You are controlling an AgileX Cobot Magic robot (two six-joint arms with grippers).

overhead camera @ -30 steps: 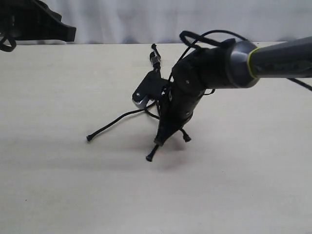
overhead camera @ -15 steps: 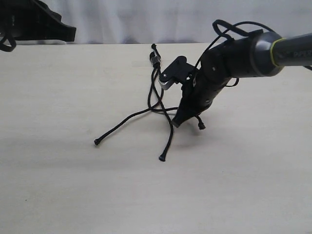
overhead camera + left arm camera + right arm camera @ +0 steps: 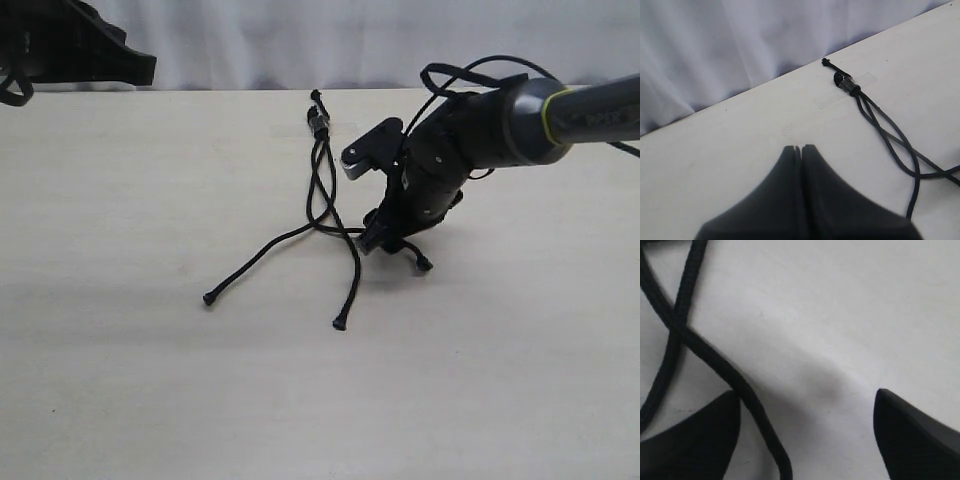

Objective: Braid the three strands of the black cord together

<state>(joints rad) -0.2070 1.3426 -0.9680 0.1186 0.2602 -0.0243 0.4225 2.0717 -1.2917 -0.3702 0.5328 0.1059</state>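
Note:
The black cord's knotted head is taped down near the table's far edge, and the left wrist view shows it too. Three strands fan out toward the front. The left strand ends at a tip. The middle strand ends at a tip. The right strand's tip lies just past my right gripper. That gripper is open and low over the table, with one strand lying between its fingers, close to one fingertip. My left gripper is shut and empty, off to the cord's left.
The left arm's dark body sits at the back left corner. A strip of clear tape holds the cord head to the pale table. A white curtain hangs behind the table's far edge.
My right gripper moved right and away from the front, from the middle strand to the right one. All three strand tips shifted right. The left arm has not moved.

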